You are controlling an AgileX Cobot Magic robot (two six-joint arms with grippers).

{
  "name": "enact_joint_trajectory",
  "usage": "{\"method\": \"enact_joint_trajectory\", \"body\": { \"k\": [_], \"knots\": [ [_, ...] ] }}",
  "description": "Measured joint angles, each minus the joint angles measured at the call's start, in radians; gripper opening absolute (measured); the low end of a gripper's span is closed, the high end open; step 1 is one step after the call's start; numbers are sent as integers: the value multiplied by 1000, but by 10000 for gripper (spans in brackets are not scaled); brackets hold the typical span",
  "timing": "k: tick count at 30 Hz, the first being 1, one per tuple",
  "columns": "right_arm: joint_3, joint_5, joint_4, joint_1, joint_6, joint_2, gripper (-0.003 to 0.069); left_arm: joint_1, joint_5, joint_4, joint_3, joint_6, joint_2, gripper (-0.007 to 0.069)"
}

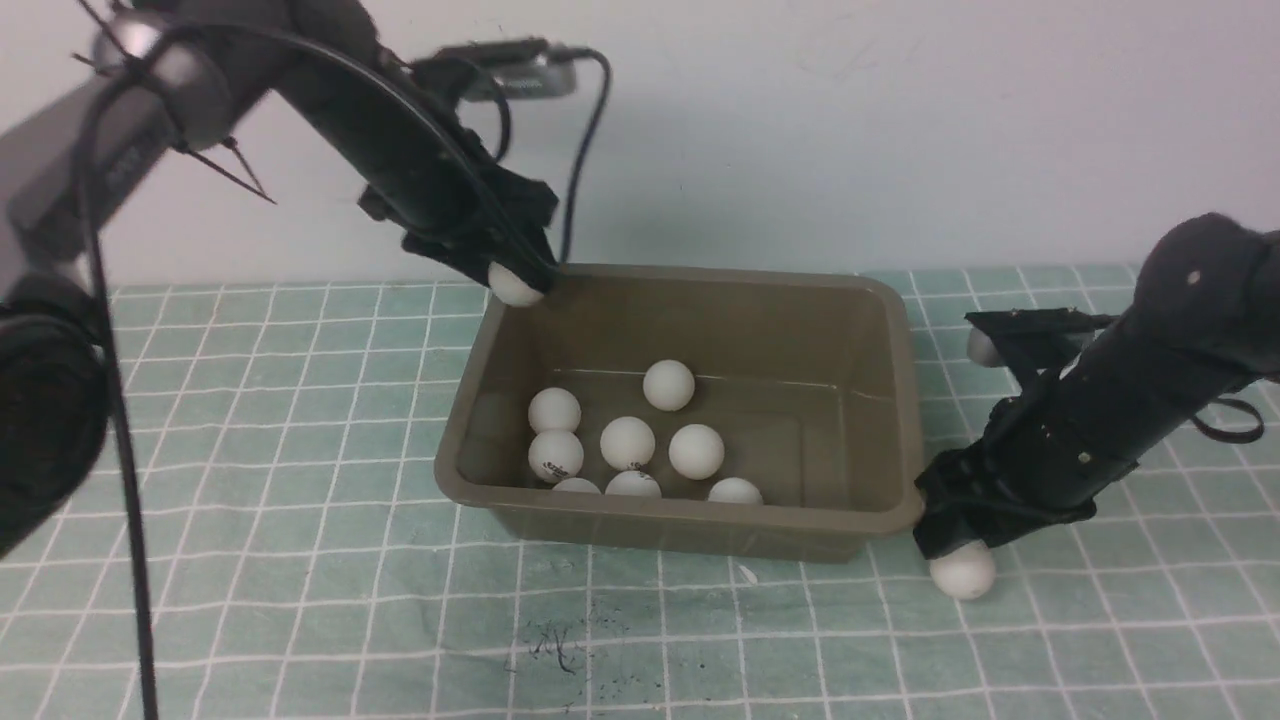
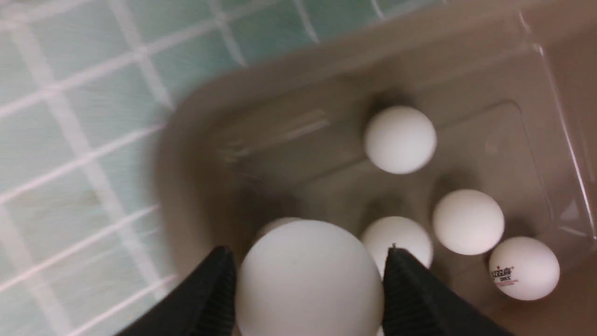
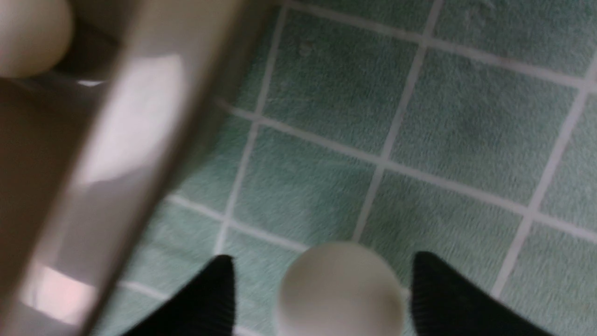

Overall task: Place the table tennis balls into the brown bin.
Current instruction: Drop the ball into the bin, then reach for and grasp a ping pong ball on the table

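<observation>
The brown bin (image 1: pixel 720 274) stands mid-table and holds several table tennis balls (image 1: pixel 627 441), one with a printed logo (image 2: pixel 524 267). My left gripper (image 1: pixel 518 275) hangs over the bin's far left corner, shut on a white ball (image 2: pixel 308 280) that both fingers press. Down on the mat at the bin's near right corner, my right gripper (image 1: pixel 958 548) is open around another ball (image 3: pixel 340 289), with a gap showing on one side.
A green mat with a white grid (image 1: pixel 250 450) covers the table, with dark scribble marks (image 1: pixel 560 640) near its front. A black cable (image 1: pixel 585 150) loops from the left wrist above the bin's back rim. The bin's rim (image 3: pixel 135 121) is close beside the right gripper.
</observation>
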Motion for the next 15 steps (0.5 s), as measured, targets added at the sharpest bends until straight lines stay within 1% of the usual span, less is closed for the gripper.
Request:
{"method": "enact_joint_trajectory", "body": {
  "k": [2, 3, 5, 6, 7, 8, 9, 10, 11, 12, 15],
  "knots": [
    [0, -3, -39, 7, 25, 21, 557, -34, 0, 20, 0, -1, 29, 500],
    [0, -3, -70, 10, 48, 33, 586, -47, 0, 32, 0, -4, 42, 524],
    [0, -3, -113, 14, 78, 45, 594, -60, 1, 52, -2, -11, 49, 534],
    [0, 1, -160, 20, 112, 51, 546, -70, 5, 90, -24, -37, 47, 470],
    [-3, 22, -194, 26, 133, 51, 430, -70, 6, 117, -39, -52, 36, 387],
    [-6, 37, -208, 29, 141, 48, 362, -68, 6, 137, -51, -63, 21, 300],
    [-6, 48, -211, 29, 147, 47, 332, -65, 6, 141, -53, -65, 17, 253],
    [-15, 91, -233, 33, 162, 25, 354, -50, 6, 166, -67, -81, -41, 110],
    [-26, 113, -237, 32, 173, -3, 363, -32, 6, 174, -67, -94, -94, 62],
    [-50, 129, -232, 32, 184, -56, 361, -7, 4, 174, -56, -108, -157, 24],
    [-109, 127, -134, 32, 188, -157, 361, 25, 4, 180, -4, -119, -277, 2]
  ]
}}
